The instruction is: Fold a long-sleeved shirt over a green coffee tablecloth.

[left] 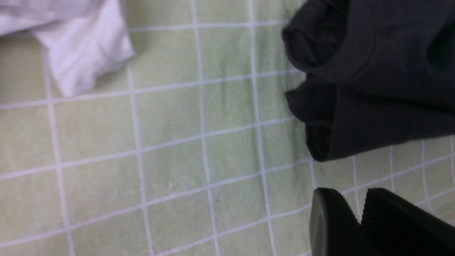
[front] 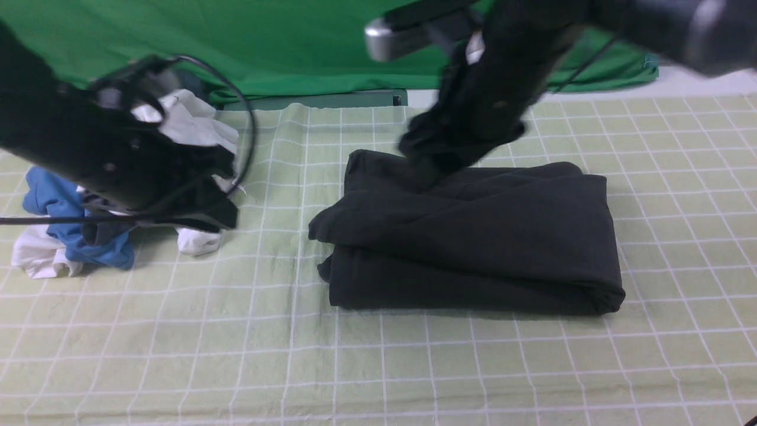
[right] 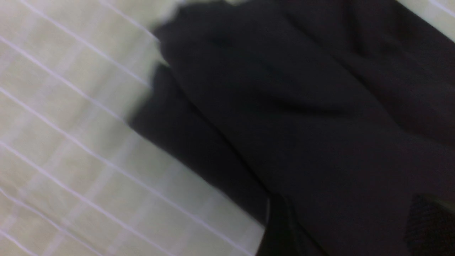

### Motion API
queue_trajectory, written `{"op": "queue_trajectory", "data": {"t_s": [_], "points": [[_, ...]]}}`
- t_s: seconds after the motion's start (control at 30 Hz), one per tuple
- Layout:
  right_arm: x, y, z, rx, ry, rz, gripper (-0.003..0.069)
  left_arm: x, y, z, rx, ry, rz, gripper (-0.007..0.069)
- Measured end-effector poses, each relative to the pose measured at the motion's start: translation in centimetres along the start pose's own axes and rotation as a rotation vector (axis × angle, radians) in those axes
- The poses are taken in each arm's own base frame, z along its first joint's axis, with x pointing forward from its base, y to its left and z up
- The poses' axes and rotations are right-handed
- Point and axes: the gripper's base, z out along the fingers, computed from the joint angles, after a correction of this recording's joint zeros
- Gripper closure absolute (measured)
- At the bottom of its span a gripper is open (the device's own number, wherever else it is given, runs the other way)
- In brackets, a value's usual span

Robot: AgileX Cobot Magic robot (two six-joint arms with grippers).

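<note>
Bare tablecloth (front: 414, 367) lies open along the near side and in a strip between the folded black shirt (front: 473, 236) at centre and white and blue clothes (front: 59, 204) heaped at left.

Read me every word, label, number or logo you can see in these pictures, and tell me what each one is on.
No readable text in any view.
black long-sleeved shirt: folded, only plain fabric faces the cameras; no print or tag shows.
green tablecloth: white grid lines only.
white garment and blue garment: no lettering visible.
The right wrist view is blurred; nothing like lettering shows there.
</note>
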Motion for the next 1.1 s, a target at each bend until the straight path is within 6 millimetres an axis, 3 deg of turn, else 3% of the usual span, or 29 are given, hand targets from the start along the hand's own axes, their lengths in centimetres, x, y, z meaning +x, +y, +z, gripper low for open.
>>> {"op": "queue_trajectory", "data": {"t_s": [0.07,0.17,0.23,0.27,0.47,0.67,0.83,0.97,1.03,1.1], "points": [[1.2,-1.4,-1.0,0.025,0.026,0.023,0.0216,0.4,-0.9,0.6,-0.019,0.028,0.034,0.0436],[4.4,-3.5,-0.9,0.050,0.110,0.078,0.0216,1.8,-1.8,2.4,-0.049,0.058,0.035,0.0357],[6.6,-4.4,0.7,0.055,0.201,0.107,0.0216,2.5,-1.7,3.7,-0.051,0.060,0.007,0.0311],[6.8,-4.4,0.9,0.054,0.211,0.107,0.0216,2.5,-1.8,3.8,-0.049,0.062,0.006,0.0311],[12.8,-5.8,7.2,0.052,0.362,0.163,0.0216,3.3,-1.4,9.2,-0.021,0.082,-0.036,0.0217],[14.1,-7.2,8.9,0.083,0.293,0.188,0.0216,2.8,-0.8,12.1,-0.005,0.056,-0.069,0.0211],[13.7,-7.9,9.7,0.099,0.227,0.196,0.0216,2.6,-0.3,13.2,-0.019,0.035,-0.092,0.0249],[13.5,-8.1,10.6,0.102,0.205,0.197,0.0246,2.5,-0.2,13.6,-0.019,0.021,-0.087,0.0336],[13.5,-8.1,10.9,0.103,0.203,0.191,0.0320,2.5,-0.2,13.7,-0.017,0.018,-0.071,0.0410],[13.4,-8.2,11.0,0.105,0.199,0.187,0.0459,2.5,-0.1,13.9,-0.012,0.019,-0.054,0.0512]]}}
